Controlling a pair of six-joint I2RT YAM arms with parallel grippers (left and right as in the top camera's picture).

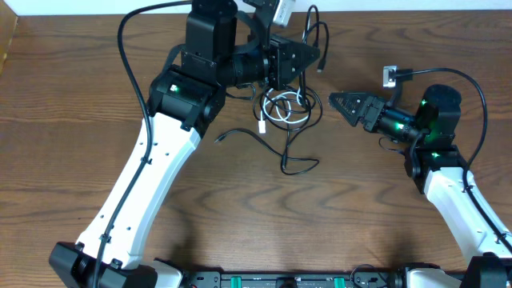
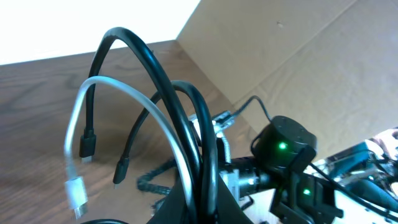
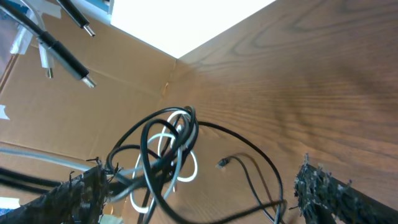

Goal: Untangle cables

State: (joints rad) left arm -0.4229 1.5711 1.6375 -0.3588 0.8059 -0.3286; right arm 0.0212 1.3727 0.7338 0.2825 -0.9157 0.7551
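The cables (image 1: 282, 108) lie in a knot of black and white loops on the wooden table, with a black tail (image 1: 300, 166) running toward the front. My left gripper (image 1: 308, 58) hangs over the knot's far side, shut on a bundle of cables. In the left wrist view, black cords (image 2: 134, 46) and a white cord (image 2: 112, 90) arch up out of the pinched fingers (image 2: 180, 205), their plug ends dangling. My right gripper (image 1: 341, 108) is just right of the knot, open and holding nothing. Its view shows the tangle (image 3: 165, 149) ahead between spread fingers (image 3: 329, 193).
A small grey camera is mounted on the right arm above the gripper. A white surface runs along the table's far edge, and a cardboard box corner (image 1: 6, 40) sits at the far left. Thick black arm wires (image 1: 132, 48) loop above the left arm.
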